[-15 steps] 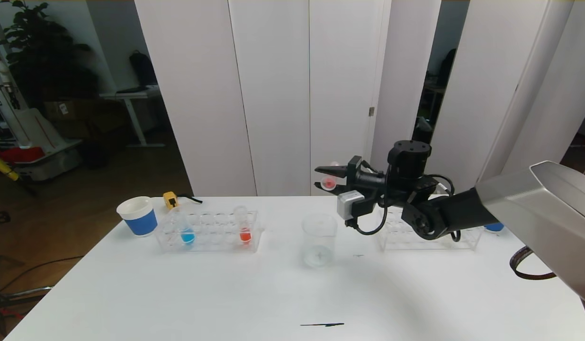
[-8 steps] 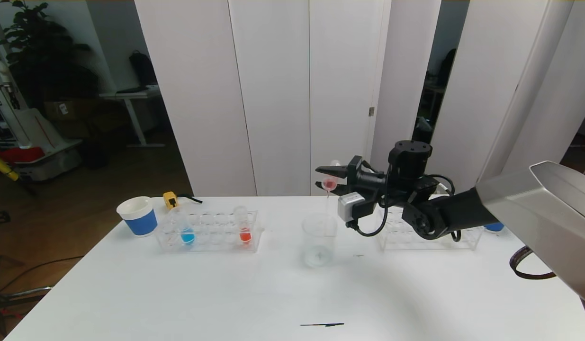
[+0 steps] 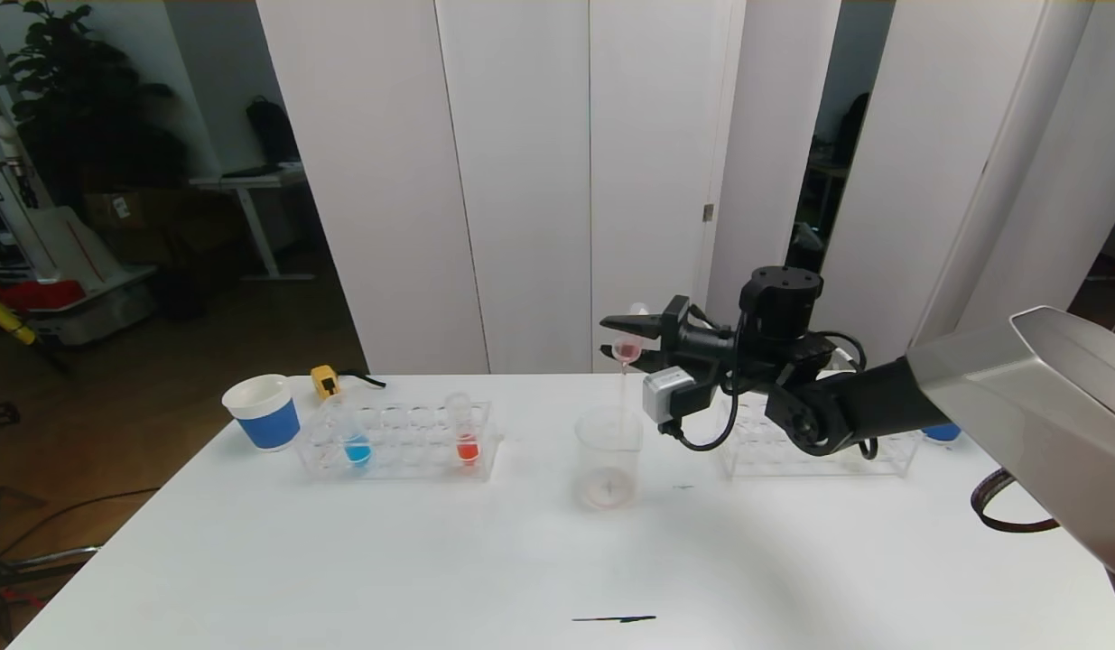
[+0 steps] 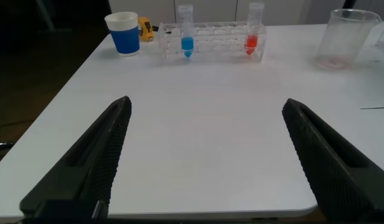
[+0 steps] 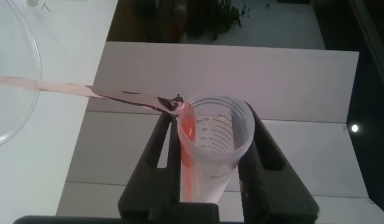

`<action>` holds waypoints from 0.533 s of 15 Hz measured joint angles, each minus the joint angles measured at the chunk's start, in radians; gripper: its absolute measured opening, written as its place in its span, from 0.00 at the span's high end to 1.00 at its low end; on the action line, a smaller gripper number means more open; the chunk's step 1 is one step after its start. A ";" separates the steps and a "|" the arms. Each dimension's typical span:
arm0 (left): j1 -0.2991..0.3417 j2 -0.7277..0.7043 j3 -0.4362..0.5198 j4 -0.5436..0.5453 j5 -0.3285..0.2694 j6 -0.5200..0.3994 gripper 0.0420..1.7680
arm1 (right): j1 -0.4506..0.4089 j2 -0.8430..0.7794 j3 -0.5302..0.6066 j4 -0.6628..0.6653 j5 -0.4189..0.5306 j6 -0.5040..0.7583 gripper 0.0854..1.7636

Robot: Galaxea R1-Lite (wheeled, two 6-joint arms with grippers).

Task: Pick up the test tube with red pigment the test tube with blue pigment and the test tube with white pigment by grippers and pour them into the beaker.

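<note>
My right claw (image 3: 622, 338), centre-right of frame, grips a small clear tube with pinkish-red liquid (image 3: 627, 347), tipped with its mouth down over the clear cylindrical beaker (image 3: 608, 456) directly below on the white table (image 3: 431, 560); a thin stream falls in. My left claw (image 4: 204, 162) hangs released, low, well apart.
</note>
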 joint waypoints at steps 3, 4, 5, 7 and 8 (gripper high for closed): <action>0.000 0.000 0.000 0.000 0.000 0.000 0.02 | 0.001 0.000 -0.005 0.000 0.000 -0.035 0.70; 0.000 0.000 0.000 0.000 0.000 0.000 0.02 | 0.001 0.000 -0.007 0.000 0.000 -0.049 0.70; 0.000 0.000 0.000 0.000 0.000 0.000 0.02 | 0.001 0.000 -0.010 0.001 0.000 -0.053 0.70; 0.000 0.000 0.000 0.000 0.000 0.000 0.02 | 0.003 0.000 -0.016 -0.001 0.002 -0.068 0.70; 0.000 0.000 0.000 0.000 0.000 0.000 0.02 | 0.003 0.000 -0.018 -0.001 0.004 -0.089 0.70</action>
